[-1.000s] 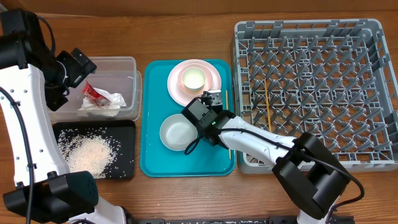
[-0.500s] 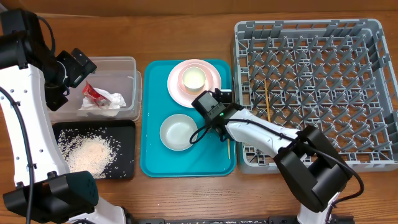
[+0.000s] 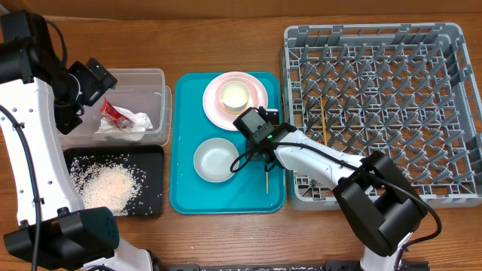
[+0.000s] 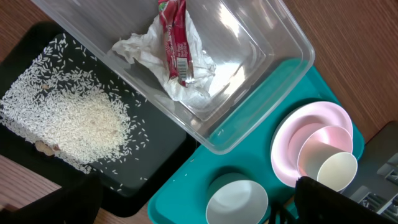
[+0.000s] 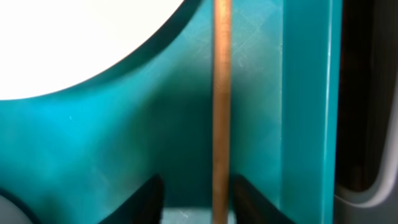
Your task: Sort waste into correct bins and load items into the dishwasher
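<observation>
In the right wrist view, one wooden chopstick (image 5: 221, 93) lies on the teal tray floor between my right gripper's (image 5: 198, 182) narrowed jaws. It rests against the right finger, with a gap to the left finger. From overhead, the right gripper (image 3: 263, 149) is low over the teal tray (image 3: 188, 197), and the chopstick (image 3: 266, 181) sticks out toward the front. A second chopstick (image 3: 324, 120) lies in the grey dishwasher rack (image 3: 452, 45). The pink plate (image 3: 212, 111) carries a bowl and cup (image 3: 234, 95). Another bowl (image 3: 215, 159) sits nearby. My left gripper (image 3: 94, 79) hangs open above the clear tub (image 3: 151, 75).
The clear tub holds a crumpled napkin (image 4: 189, 93) and a red wrapper (image 4: 175, 40). The black tray (image 3: 151, 207) in front of it holds rice (image 3: 105, 184). The teal tray's right rim (image 5: 308, 93) runs close beside the chopstick, with the rack just past it.
The right gripper has lowered over the chopstick, and its jaws have narrowed. The chopstick has slid from the tray's right rim onto the floor. The left arm is unmoved.
</observation>
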